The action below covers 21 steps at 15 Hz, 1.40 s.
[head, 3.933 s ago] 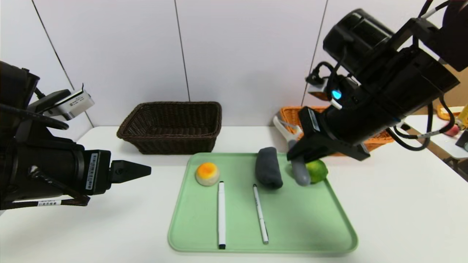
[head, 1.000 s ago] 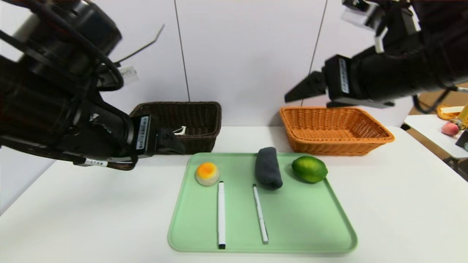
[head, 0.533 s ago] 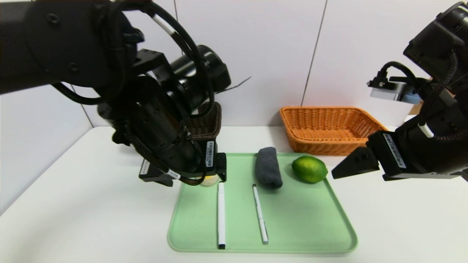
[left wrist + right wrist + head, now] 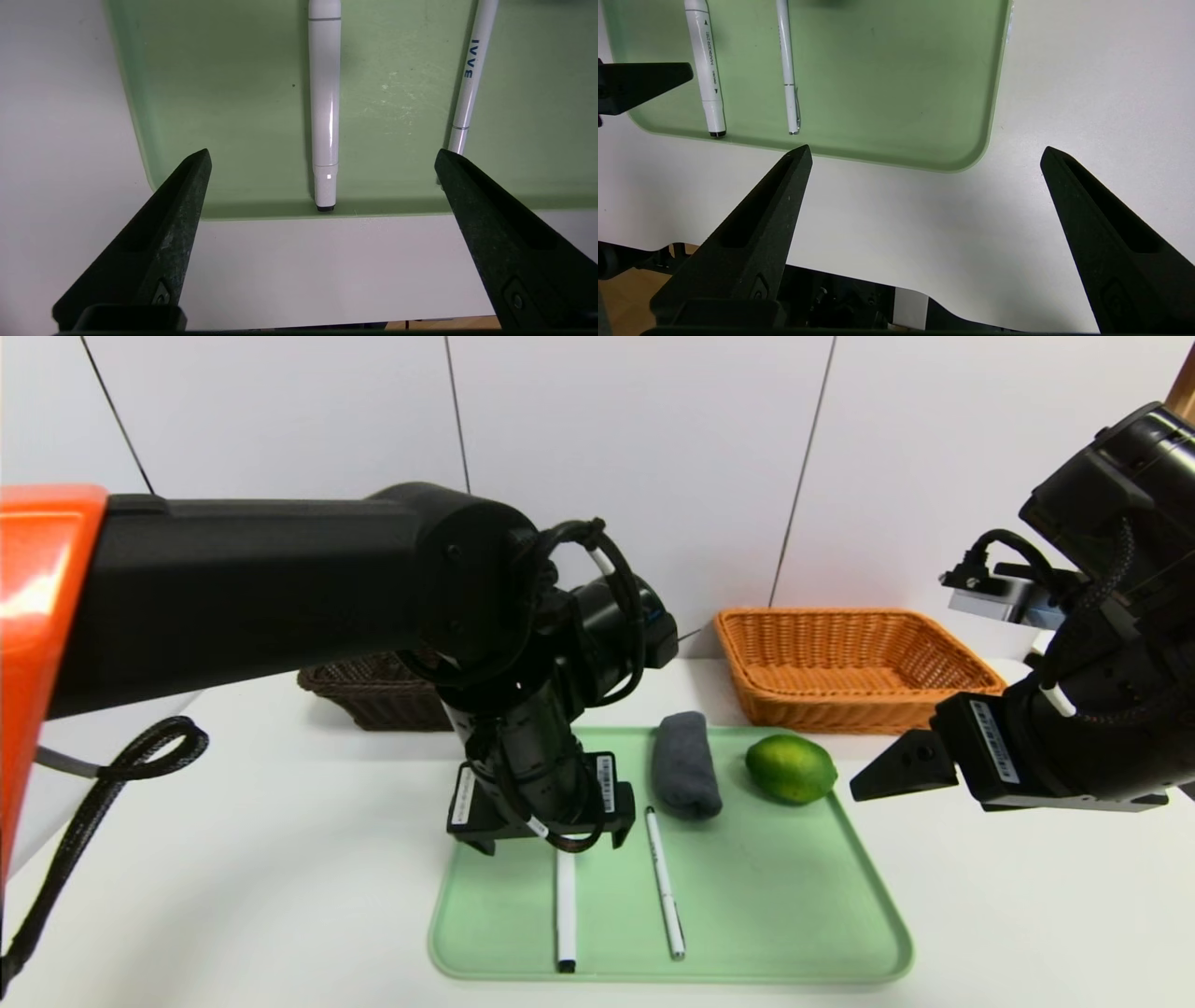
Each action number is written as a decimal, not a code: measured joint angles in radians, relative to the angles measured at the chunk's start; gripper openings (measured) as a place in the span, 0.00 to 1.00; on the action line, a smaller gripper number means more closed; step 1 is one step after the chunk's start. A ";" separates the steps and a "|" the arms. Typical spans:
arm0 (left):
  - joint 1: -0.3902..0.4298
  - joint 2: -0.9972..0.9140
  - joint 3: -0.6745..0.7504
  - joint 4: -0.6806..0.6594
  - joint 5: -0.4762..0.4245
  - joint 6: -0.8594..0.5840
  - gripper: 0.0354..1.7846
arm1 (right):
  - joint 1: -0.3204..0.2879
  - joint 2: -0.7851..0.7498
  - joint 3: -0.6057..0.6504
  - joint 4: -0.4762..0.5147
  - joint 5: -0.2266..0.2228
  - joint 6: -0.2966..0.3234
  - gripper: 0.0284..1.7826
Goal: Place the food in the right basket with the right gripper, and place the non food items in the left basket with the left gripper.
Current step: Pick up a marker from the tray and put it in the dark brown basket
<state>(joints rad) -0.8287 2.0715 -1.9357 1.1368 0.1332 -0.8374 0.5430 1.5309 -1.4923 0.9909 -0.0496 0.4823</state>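
My left gripper point(image 4: 553, 845) points down, open, over the far end of the left white pen point(image 4: 565, 919) on the green tray point(image 4: 794, 896). In the left wrist view that pen point(image 4: 324, 116) lies between the open fingers point(image 4: 187, 196) of the left gripper point(image 4: 322, 158), untouched; the second pen point(image 4: 467, 84) lies beside it. The grey cloth point(image 4: 686, 777) and the green lime point(image 4: 790, 767) lie at the tray's far side. My right gripper point(image 4: 887, 773) is open and empty, just right of the lime. The bun and the peeler are hidden.
The dark brown basket point(image 4: 373, 691) shows partly behind my left arm at the back left. The orange basket point(image 4: 840, 663) stands at the back right, behind the lime. In the right wrist view the gripper point(image 4: 924, 154) hangs over the white table point(image 4: 1087, 93) by the tray's corner point(image 4: 976, 158).
The peeler has left the tray. My left arm swung from the dark basket to above the left pen, covering the bun. My right arm came down from above the orange basket to beside the lime.
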 joint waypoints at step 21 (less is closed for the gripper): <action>0.003 0.163 -0.001 -0.007 -0.043 -0.001 0.50 | -0.043 -0.014 0.087 -0.103 0.006 -0.009 0.95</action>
<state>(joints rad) -0.8253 2.2340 -1.9368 1.1300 0.0898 -0.8385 0.5002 1.5164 -1.4057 0.8879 -0.0432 0.4732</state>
